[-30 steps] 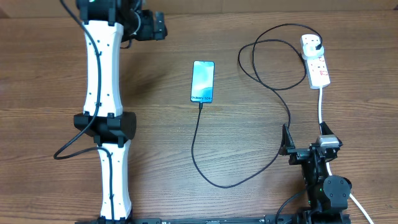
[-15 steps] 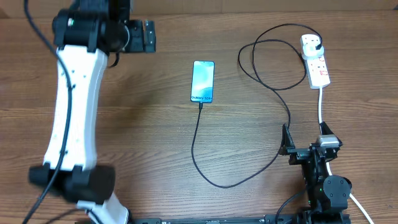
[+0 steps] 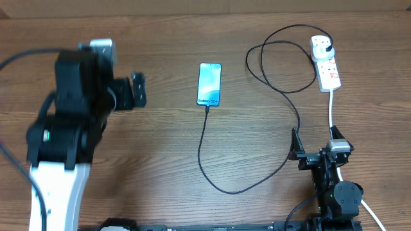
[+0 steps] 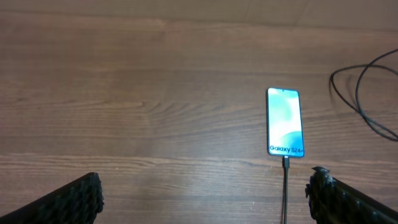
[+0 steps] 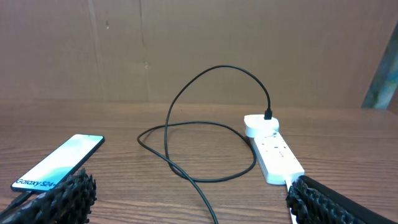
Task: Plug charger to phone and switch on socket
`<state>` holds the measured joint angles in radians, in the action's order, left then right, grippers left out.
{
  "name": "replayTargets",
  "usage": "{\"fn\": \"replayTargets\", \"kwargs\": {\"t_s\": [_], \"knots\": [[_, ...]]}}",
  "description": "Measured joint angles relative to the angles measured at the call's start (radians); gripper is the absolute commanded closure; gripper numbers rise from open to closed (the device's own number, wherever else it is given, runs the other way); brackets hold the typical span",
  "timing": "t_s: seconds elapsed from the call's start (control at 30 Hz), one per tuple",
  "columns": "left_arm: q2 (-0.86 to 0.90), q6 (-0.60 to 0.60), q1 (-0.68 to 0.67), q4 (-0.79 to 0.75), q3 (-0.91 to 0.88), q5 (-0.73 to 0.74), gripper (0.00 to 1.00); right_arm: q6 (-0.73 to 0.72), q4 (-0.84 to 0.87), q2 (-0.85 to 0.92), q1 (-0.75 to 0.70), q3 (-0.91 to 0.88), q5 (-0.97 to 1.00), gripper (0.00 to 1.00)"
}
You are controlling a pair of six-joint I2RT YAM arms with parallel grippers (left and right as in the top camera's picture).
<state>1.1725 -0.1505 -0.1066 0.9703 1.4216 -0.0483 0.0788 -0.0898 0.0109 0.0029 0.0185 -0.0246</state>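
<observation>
Charger (image 3: 200,146) tip looks seated in the bottom edge of the phone (image 3: 209,84), which lies flat mid-table with its screen lit. Plug end sits in the socket (image 3: 326,66) at far right; the switch position is too small to tell. So you're likely at the switching step. Left gripper (image 3: 139,91) hovers left of the phone, jaws spread wide, holding nothing. Right gripper (image 3: 314,141) sits low, also spread and empty, with the socket well ahead of it. Next: reach your right arm to the socket, narrow the fingers and press the switch without nudging the strip.
</observation>
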Motion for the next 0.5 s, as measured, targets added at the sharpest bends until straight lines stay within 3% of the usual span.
{"fn": "replayTargets", "kwargs": {"t_s": [0.5], "knots": [[-0.384,0.000,0.065,-0.411,-0.587,0.002,0.00,0.001,-0.001,0.000,0.000,0.000,0.000,0.00]]}}
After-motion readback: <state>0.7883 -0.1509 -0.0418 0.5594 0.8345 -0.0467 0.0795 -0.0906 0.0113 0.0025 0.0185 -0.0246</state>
